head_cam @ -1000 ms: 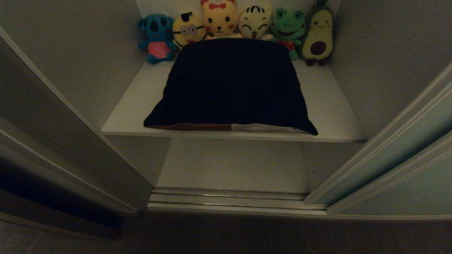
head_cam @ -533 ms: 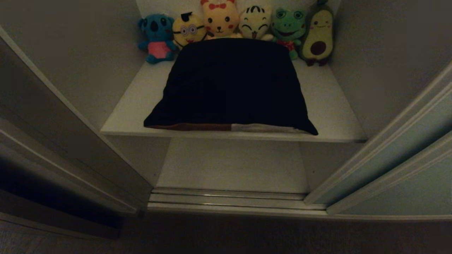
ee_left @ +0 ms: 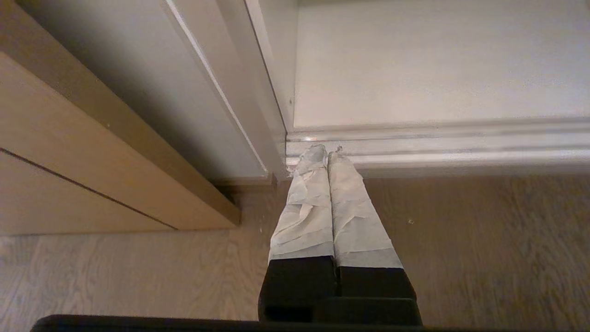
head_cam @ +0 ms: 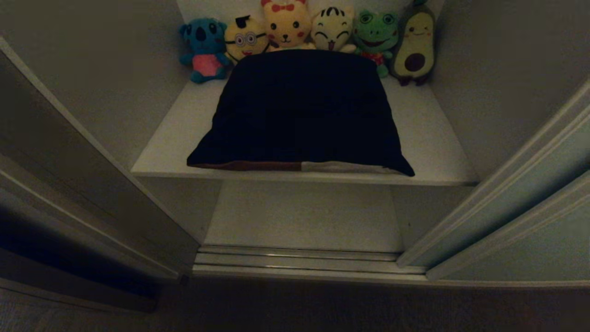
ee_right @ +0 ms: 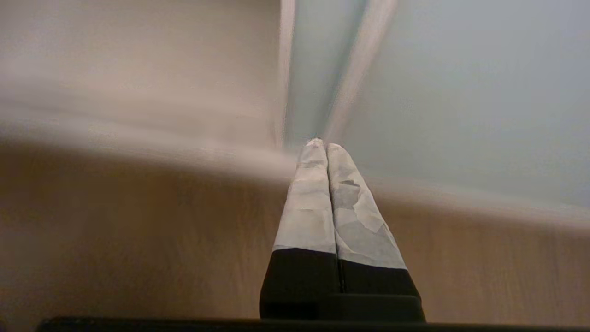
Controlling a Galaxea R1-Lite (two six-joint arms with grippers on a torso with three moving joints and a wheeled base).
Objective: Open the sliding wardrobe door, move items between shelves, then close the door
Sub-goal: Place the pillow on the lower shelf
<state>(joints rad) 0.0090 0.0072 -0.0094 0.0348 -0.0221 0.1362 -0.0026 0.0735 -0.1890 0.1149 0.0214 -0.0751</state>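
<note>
The wardrobe stands open. A single dark cushion lies on the upper shelf [head_cam: 426, 138], with a rust-brown edge [head_cam: 258, 165] and a pale edge [head_cam: 345, 167] showing at the front. The lower shelf [head_cam: 304, 216] is bare. The pale grey-green sliding wardrobe door [head_cam: 521, 221] is slid over to the right. Neither arm shows in the head view. My left gripper [ee_left: 326, 152] is shut and empty, low over the floor by the door track [ee_left: 461, 147]. My right gripper [ee_right: 322, 145] is shut and empty, near the foot of the door [ee_right: 461, 92].
A row of plush toys [head_cam: 332, 27] lines the back of the upper shelf. The silver track [head_cam: 299, 260] runs along the wardrobe's foot. A brown wooden side panel [ee_left: 69, 152] stands at the left. Wooden floor [ee_left: 461, 240] lies in front.
</note>
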